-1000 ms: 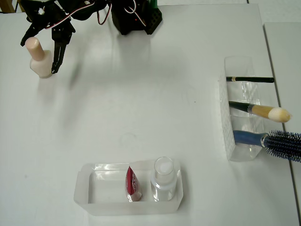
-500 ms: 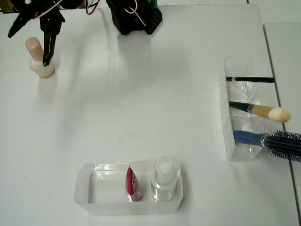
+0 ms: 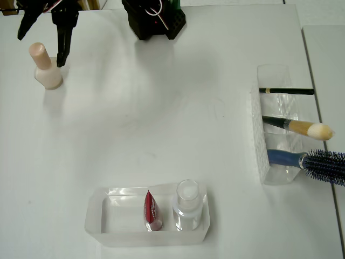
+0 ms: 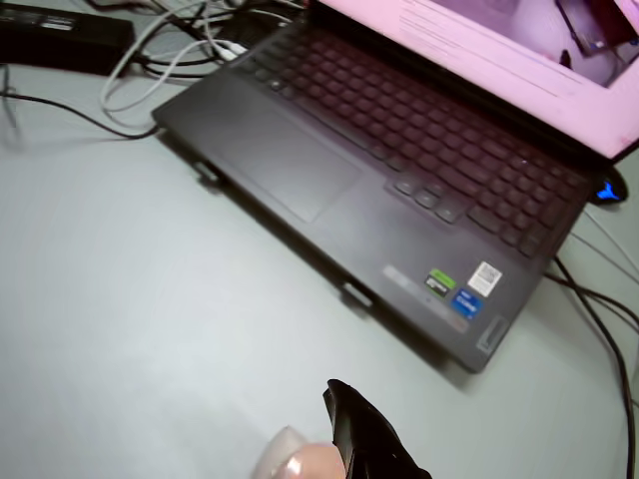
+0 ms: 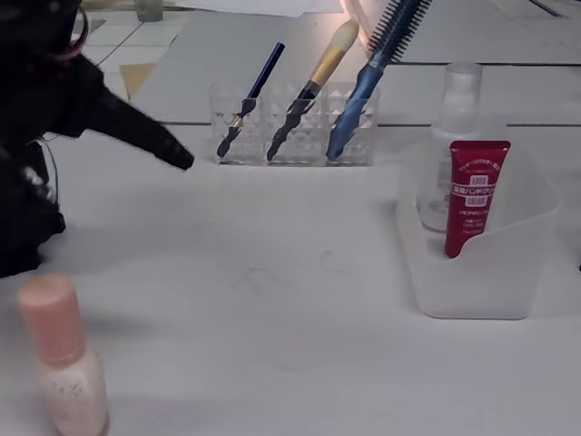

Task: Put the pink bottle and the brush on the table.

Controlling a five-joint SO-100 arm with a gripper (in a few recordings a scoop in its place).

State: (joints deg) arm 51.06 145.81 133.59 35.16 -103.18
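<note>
White table (image 3: pixel 161 124), overhead view, left to right: the pink bottle (image 3: pixel 45 66) stands upright on the bare tabletop near the far-left corner, free of any container, so that half looks done. Gripper (image 3: pixel 42 46) has risen and drawn back, clear of the cap, jaws spread wide and nothing held. In the wrist view one black fingertip (image 4: pixel 364 439) shows beside the pink cap at the bottom edge, with a laptop (image 4: pixel 399 180) on the same tabletop behind it. Arm base (image 3: pixel 155 19) is at the far edge, mid-table. At the near edge, centre, a clear tray (image 3: pixel 102 229) holds a red tube (image 3: pixel 152 210) and a clear bottle with white top (image 3: pixel 187 205); neither is part of the job. At the right edge, a clear three-slot organizer (image 3: pixel 264 135) holds a dark green pencil (image 3: pixel 285 91) in the far slot, the brush (image 3: pixel 299 127) in the middle slot with bristles hanging out past the table edge, and a blue-handled hairbrush (image 3: pixel 312 161) in the near slot. Remaining: the brush is not yet out of its slot, and it is well apart from the gripper, across the full table width.
</note>
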